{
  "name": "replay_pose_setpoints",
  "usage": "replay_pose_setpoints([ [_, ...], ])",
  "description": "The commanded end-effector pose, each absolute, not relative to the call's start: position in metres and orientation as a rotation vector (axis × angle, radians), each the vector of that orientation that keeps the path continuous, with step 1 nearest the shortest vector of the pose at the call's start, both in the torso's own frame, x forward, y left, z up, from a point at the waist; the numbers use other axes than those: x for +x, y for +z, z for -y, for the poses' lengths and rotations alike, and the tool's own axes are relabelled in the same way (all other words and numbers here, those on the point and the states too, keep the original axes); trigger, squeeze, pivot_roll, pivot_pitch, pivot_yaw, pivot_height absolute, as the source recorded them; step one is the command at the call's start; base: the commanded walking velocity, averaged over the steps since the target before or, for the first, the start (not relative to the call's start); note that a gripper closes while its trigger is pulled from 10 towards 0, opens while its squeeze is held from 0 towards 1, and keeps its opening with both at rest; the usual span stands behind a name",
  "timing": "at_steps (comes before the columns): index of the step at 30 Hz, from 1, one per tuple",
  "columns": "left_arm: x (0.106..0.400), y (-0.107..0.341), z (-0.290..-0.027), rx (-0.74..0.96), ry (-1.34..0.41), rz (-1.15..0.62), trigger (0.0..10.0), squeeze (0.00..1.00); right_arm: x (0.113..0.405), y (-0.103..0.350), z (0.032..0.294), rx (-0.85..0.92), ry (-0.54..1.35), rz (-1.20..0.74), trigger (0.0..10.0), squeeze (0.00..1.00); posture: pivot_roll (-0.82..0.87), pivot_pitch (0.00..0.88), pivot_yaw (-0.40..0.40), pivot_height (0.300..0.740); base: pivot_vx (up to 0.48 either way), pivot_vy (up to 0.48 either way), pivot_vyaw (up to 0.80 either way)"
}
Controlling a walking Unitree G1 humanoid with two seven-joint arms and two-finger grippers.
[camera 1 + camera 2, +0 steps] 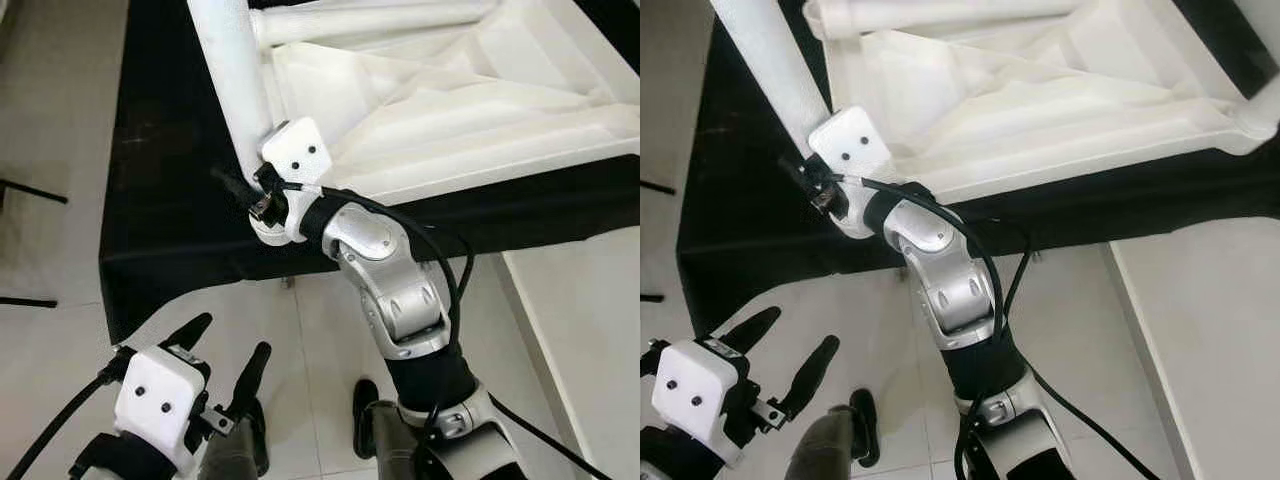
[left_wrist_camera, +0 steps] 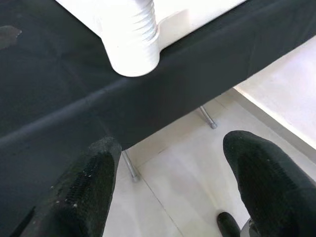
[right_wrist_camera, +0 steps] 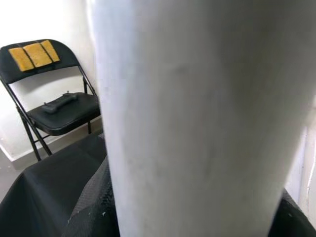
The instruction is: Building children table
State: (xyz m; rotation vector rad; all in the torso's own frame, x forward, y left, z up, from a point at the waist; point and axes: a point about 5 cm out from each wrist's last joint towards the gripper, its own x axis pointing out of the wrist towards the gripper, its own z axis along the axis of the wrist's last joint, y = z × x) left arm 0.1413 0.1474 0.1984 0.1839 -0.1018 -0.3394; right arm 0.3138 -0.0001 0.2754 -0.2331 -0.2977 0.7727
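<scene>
Left eye view: right gripper [image 1: 262,196] clamping white table leg [image 1: 232,75].
Jaws are pinching the leg's lower end; its long axis is rising from the upturned table [image 1: 450,100] on the black tabletop [image 1: 170,220]. Left gripper [image 1: 222,355], jaws spread, is hovering below.

White table top [image 1: 480,90] upside down, leg [image 1: 232,70] set in corner socket, not yet screwed in
</scene>
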Motion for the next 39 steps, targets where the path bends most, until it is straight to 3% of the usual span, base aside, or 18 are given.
replay_pose_setpoints([
  [1, 0.140, 0.193, -0.149, 0.180, -0.331, 0.073, 10.0, 0.00, 0.321, 0.229, -0.002, -0.170, 0.724, 0.085, 10.0, 0.00, 0.11, 0.438, -0.004, 0.740, 0.000, 0.000, 0.00],
  [12, 0.148, 0.193, -0.152, 0.200, -0.313, 0.086, 10.0, 0.00, 0.313, 0.226, -0.005, -0.078, 0.655, 0.046, 10.0, 0.00, 0.11, 0.421, 0.001, 0.740, 0.000, 0.000, 0.00],
  [21, 0.152, 0.192, -0.154, 0.206, -0.313, 0.090, 10.0, 0.00, 0.302, 0.229, -0.004, 0.108, 0.764, 0.150, 10.0, 0.00, 0.11, 0.409, 0.004, 0.740, 0.000, 0.000, 0.00],
  [37, 0.157, 0.189, -0.157, 0.220, -0.303, 0.094, 10.0, 0.00, 0.291, 0.221, -0.007, -0.133, 0.983, 0.250, 10.0, 0.00, 0.11, 0.393, 0.007, 0.740, 0.000, 0.000, 0.00],
  [39, 0.158, 0.188, -0.158, 0.222, -0.302, 0.094, 10.0, 0.00, 0.293, 0.218, -0.012, -0.237, 1.035, 0.236, 10.0, 0.00, 0.11, 0.393, 0.006, 0.740, 0.000, 0.000, 0.00],
])
